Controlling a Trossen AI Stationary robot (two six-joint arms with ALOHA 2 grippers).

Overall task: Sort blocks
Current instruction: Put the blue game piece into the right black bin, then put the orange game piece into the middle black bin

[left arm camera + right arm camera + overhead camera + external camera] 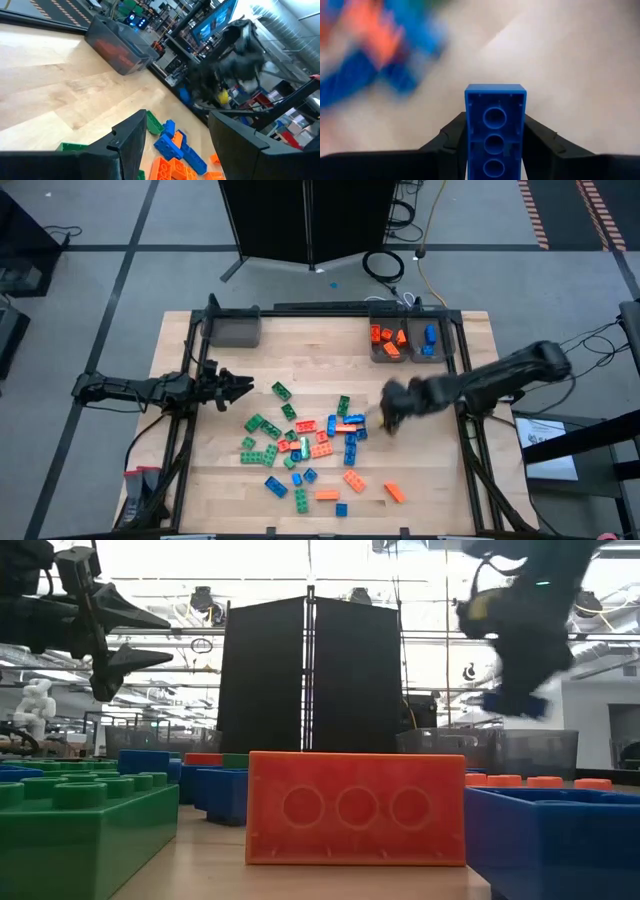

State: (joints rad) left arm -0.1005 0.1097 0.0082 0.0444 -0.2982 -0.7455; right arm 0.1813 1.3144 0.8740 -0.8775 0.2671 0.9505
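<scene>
Blurred tabletop (pixel 580 75) behind clamped blue block (pixel 495 130)

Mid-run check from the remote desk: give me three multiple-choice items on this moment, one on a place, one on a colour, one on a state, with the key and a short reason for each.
1. Where does the right gripper hang?
A. Over the bin at the far left
B. Above the table by the right edge of the block pile
C. Off the table's near edge

2. What colour is the block between the right gripper's fingers?
A. Green
B. Orange
C. Blue

3. How is the left gripper?
A. Open and empty
B. Shut on a green block
C. Shut on an orange block

Key:
1. B, the high view shows it just right of the scattered blocks.
2. C, the right wrist view shows a blue block clamped between the fingers.
3. A, the left wrist view shows its fingers apart with nothing between.
</scene>
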